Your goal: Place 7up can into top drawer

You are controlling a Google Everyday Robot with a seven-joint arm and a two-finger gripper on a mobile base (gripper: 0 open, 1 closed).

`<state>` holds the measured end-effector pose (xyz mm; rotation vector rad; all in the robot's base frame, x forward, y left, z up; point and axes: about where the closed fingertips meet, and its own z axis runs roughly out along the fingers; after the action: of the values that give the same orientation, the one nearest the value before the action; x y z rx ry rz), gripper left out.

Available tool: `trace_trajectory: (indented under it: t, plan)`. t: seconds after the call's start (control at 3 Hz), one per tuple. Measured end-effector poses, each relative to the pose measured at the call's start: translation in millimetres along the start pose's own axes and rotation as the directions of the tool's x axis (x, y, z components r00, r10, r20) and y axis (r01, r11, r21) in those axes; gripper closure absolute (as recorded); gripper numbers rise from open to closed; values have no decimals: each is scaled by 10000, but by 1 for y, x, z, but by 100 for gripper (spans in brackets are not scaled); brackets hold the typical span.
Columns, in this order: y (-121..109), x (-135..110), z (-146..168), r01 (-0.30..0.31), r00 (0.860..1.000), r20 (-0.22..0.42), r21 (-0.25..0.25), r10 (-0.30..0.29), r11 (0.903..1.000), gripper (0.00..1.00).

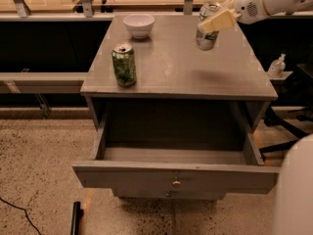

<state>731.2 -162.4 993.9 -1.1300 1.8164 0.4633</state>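
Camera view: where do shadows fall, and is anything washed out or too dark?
Camera view: light comes from overhead. The 7up can, gripped clear of the cabinet top by the end effector at upper right, throws a soft shadow on the top below it. The white arm looks nearly washed out. The open top drawer is dark at its back, but its floor is readable.
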Motion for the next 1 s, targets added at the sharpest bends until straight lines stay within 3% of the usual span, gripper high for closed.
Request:
trace_trajectory:
  t: [0.33, 0.67, 1.0]
  plan:
    - [34, 2, -29, 31, 9986, 522, -171, -22, 9998, 100]
    - [99, 59, -24, -250, 9987, 421, -1030, 295, 9944, 100]
    - [125, 87, -18, -328, 9984, 405, -1434, 390, 9891, 100]
